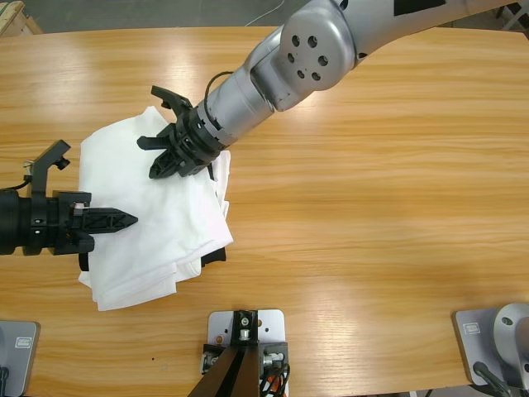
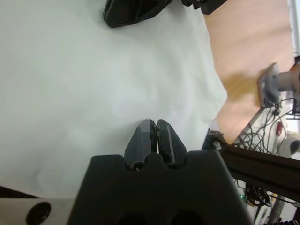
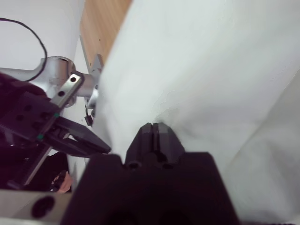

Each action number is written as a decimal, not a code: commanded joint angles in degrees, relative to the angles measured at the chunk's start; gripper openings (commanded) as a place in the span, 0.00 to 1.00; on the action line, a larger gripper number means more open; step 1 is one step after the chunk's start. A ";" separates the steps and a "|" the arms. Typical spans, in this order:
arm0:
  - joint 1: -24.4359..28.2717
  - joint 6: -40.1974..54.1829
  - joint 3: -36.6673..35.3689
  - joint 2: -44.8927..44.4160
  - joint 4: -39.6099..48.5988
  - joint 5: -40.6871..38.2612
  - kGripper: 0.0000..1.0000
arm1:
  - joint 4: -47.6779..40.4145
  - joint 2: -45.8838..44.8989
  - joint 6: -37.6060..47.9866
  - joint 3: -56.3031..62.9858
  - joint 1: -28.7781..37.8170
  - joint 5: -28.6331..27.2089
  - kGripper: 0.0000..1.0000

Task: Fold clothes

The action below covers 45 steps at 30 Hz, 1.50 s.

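- You have bare wooden table (image 1: 372, 182) across the whole right half; the white T-shirt (image 1: 157, 223) lies partly folded near the left side.
- Your left gripper (image 1: 132, 220) has its jaws pressed together over the shirt's middle, pinching nothing.
- Your right gripper (image 1: 157, 172) has its jaws closed too, tips against the cloth at the shirt's upper part; whether fabric is caught, you cannot tell.
- A black garment (image 1: 216, 255) peeks from under the shirt's lower right edge, mostly hidden.

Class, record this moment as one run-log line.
left gripper: jaws shut, over white T-shirt | right gripper: jaws shut, tip at shirt | shirt: partly folded, black garment beneath
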 commanded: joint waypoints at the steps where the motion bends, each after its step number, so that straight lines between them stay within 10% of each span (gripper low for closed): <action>1: -0.48 -0.76 1.71 4.09 -1.78 0.49 0.00 | 0.02 3.96 -0.94 -2.31 -4.02 1.23 0.00; 13: -1.11 -0.67 5.29 2.67 -2.59 -0.53 0.00 | 0.72 5.42 -1.87 -2.43 -8.20 -0.04 0.00; 23: -1.38 -1.14 4.70 -6.58 0.54 -1.03 0.00 | 2.89 -11.16 -5.19 0.84 -15.43 -4.29 0.01; 24: -1.38 -1.11 2.27 -9.11 2.63 -0.95 0.11 | 3.99 -13.67 -5.25 1.37 -15.37 -6.42 0.54; 25: -1.39 -0.37 -0.81 -11.46 4.85 -0.80 0.74 | 6.86 -16.25 -5.67 1.42 -15.08 -9.39 0.97; 26: -1.39 1.95 -3.65 -12.98 6.41 -0.64 0.98 | 9.53 -18.98 -7.39 1.47 -14.72 -11.83 1.00; 32: -5.19 26.24 -25.17 -4.66 34.78 2.05 1.00 | 29.52 -32.44 -20.45 7.33 -10.33 -33.23 1.00; 36: -7.93 45.60 -35.98 5.71 50.43 14.16 1.00 | 29.66 -41.28 -19.84 18.66 -10.33 -35.76 1.00; 45: -8.30 62.05 -40.73 14.64 52.06 20.51 0.99 | 32.38 -48.83 -17.90 27.58 -10.47 -39.61 1.00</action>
